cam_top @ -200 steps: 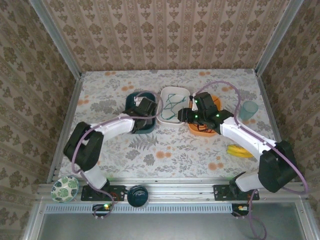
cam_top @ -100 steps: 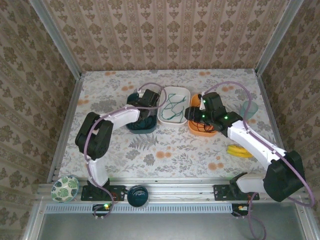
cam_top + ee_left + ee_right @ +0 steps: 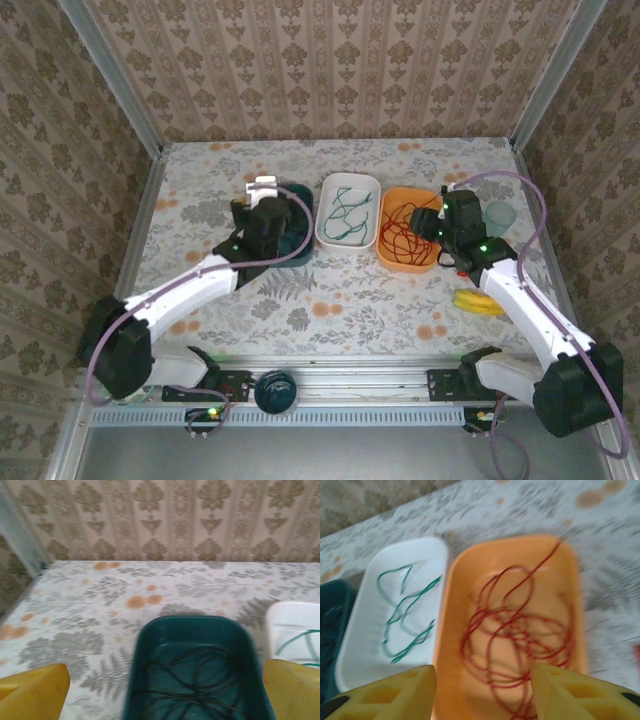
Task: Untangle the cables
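Standing at the near edge of the bench (image 3: 330,290), I see the left gripper (image 3: 165,685) hanging over the teal tray (image 3: 190,622), which sits left of the middle of the bench. Its yellow fingers (image 3: 35,687) are spread wide with nothing between them. The black cable (image 3: 200,680) lies coiled loosely on that tray's floor. Just beside it, the white tray (image 3: 420,565) holds the green cable (image 3: 415,639) in a few open bends. Next comes the orange tray (image 3: 560,580), where the red cable (image 3: 515,630) is piled in overlapping loops, with one strand reaching up to the far rim. The right gripper (image 3: 482,690) hovers over the right side of this tray, fingers (image 3: 570,695) parted and gripping nothing. With each colour in its own tray, the sorting looks all but finished to me. What remains is to get both arms clear cleanly. I'd lift each one straight up before swinging it back, so no finger hooks a loop and drags it over a rim into the neighbouring tray. The red strand at the rim deserves the most care. Near the right edge stand a pale cup (image 3: 497,218) and a banana (image 3: 478,302).
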Tool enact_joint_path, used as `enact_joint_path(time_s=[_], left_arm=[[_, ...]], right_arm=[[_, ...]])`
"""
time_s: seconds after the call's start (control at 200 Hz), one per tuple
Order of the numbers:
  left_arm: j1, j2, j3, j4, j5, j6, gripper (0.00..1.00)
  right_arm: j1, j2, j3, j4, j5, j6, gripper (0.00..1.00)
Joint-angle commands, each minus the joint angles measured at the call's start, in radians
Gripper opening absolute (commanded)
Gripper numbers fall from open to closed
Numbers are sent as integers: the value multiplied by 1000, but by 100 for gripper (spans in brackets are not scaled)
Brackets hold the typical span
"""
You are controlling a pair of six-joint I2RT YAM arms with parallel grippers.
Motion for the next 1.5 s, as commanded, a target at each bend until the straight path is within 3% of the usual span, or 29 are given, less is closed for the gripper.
enact_joint_path(time_s=[0.0, 0.14, 0.165, 0.19, 0.33, 0.38, 0.49, 0.525, 0.625, 0.66, 0.78, 0.85, 0.91, 0.96, 1.025, 1.075, 1.31, 1.38, 1.44, 1.495], left_arm=[[49, -124, -105, 29, -159, 6, 100], [192, -253, -225, -103, -223, -67, 100], [211, -265, -244, -101, -237, -52, 100], [230, -270, -258, -99, -253, -34, 100], [320, -202, -339, 69, -281, 134, 100], [359, -158, -287, -14, -236, 88, 100], [406, -27, -290, 219, -214, 200, 100], [426, 14, -310, 295, -180, 216, 100], [473, 124, -331, 370, -136, 195, 100], [466, 131, -302, 299, -143, 162, 100], [480, 156, -346, 503, -33, 267, 100], [496, 162, -333, 481, 9, 269, 100], [514, 156, -337, 481, 46, 270, 100], [530, 150, -353, 512, 72, 283, 100], [553, 139, -371, 541, 120, 291, 100], [570, 129, -384, 553, 168, 290, 100], [614, 117, -448, 676, 278, 312, 100], [638, 226, -518, 963, 341, 359, 100], [632, 188, -496, 822, 448, 351, 100], [630, 292, -512, 964, 478, 391, 100]], right_arm=[[-4, -66, -60, 77, 278, -137, 56], [-3, -139, -259, 346, 509, -326, 67], [-4, -145, -288, 380, 538, -346, 94], [-4, -144, -316, 418, 554, -373, 100], [-5, -42, -361, 471, 631, -354, 100], [-4, 21, -368, 522, 663, -327, 100], [-6, 183, -417, 793, 688, -375, 100], [-4, 219, -390, 774, 689, -384, 100], [-17, 280, -384, 901, 602, -452, 100], [-30, 295, -389, 946, 552, -469, 100], [-78, 296, -381, 955, 381, -474, 100], [-104, 296, -384, 967, 273, -448, 100], [-152, 398, -460, 1190, 157, -436, 100], [-185, 475, -496, 1343, 147, -410, 100], [-198, 424, -438, 1135, 116, -386, 100], [-204, 449, -448, 1204, 95, -399, 100], [-207, 437, -446, 1176, 103, -386, 100], [-208, 437, -445, 1171, 100, -388, 100], [-206, 437, -443, 1171, 101, -390, 100], [-204, 439, -443, 1172, 101, -391, 100]])
